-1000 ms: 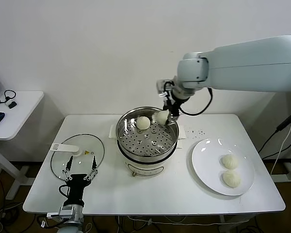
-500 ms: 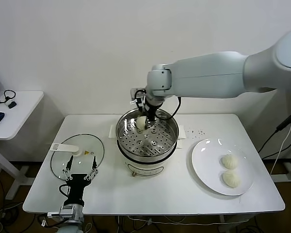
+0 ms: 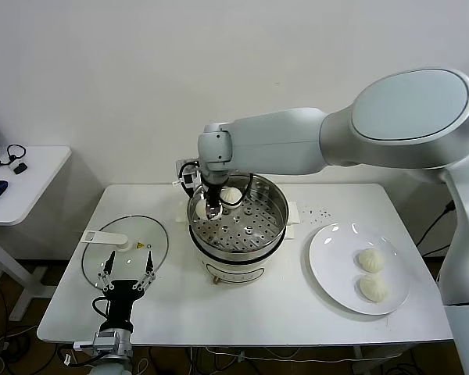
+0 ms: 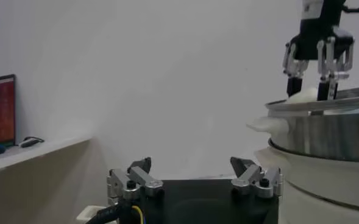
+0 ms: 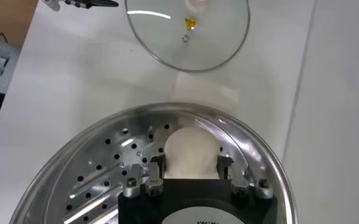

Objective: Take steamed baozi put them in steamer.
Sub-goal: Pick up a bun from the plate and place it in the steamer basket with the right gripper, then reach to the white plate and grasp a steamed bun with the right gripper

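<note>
Right hand (image 3: pixel 209 207) gripping a bun (image 5: pixel 191 153) tightly over the steamer's (image 3: pixel 275 209) far-left tray, second bun (image 3: pixel 231 194) lying inside, two buns (image 3: pixel 372 273) waiting on plate (image 3: pixel 328 269) at right, left hand (image 3: pixel 127 271) idling spread wide beside lid (image 3: pixel 125 244) on surface (image 3: pixel 242 308).

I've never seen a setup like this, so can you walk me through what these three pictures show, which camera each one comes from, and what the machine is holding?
This is a two-armed robot at a white table. The wide picture is from a camera on its head, looking down. The other two come from cameras on its wrists.

On the table stands a round shiny steel steamer with a perforated tray. Beside it lie a flat round glass lid and a round white plate carrying two cream-white buns.

The right gripper reaches over the steamer's rim, shut on a cream-white pleated bun; the right wrist picture looks down past its fingers at it. Another bun already sits in the steamer.

The left gripper is open, holds nothing, and waits near the table's front edge by the lid.
</note>
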Robot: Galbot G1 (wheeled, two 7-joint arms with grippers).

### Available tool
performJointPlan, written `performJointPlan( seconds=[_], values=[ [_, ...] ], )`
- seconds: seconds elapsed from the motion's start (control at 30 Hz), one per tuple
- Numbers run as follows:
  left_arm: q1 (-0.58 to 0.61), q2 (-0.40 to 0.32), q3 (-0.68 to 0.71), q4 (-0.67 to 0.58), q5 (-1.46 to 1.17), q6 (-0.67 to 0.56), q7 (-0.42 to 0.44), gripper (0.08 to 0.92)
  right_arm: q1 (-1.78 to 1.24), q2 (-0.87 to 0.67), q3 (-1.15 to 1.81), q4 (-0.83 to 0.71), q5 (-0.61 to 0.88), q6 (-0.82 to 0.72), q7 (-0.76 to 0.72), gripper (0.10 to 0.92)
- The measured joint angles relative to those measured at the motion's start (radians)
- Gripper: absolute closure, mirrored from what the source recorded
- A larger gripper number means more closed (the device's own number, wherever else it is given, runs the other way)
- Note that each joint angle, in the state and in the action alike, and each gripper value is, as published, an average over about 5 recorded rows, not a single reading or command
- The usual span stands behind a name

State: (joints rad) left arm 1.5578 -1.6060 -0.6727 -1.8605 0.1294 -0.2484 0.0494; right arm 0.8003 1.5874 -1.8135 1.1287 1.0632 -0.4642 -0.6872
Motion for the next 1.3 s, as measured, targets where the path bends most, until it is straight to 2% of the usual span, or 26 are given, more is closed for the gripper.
performJointPlan(
  seconds=[0.43,0.53,0.8,1.3],
  values=[
    [-0.002,0.003,-0.004,0.007,-0.002,-0.004,0.000,0.177,-0.021,0.022,-0.017,-0.025,-0.026,-0.002,-0.008,0.453],
    [-0.003,0.003,-0.003,0.010,-0.002,-0.004,0.000,0.177,-0.028,0.022,-0.016,-0.032,-0.028,-0.001,-0.006,0.423],
    [-0.001,0.003,-0.002,0.008,-0.002,-0.004,0.000,0.177,-0.019,0.011,-0.017,-0.027,-0.024,0.009,-0.013,0.226],
    [0.008,0.003,0.013,-0.005,0.013,0.001,0.003,0.177,0.101,-0.099,-0.067,0.109,0.005,0.032,-0.057,0.203]
  ],
)
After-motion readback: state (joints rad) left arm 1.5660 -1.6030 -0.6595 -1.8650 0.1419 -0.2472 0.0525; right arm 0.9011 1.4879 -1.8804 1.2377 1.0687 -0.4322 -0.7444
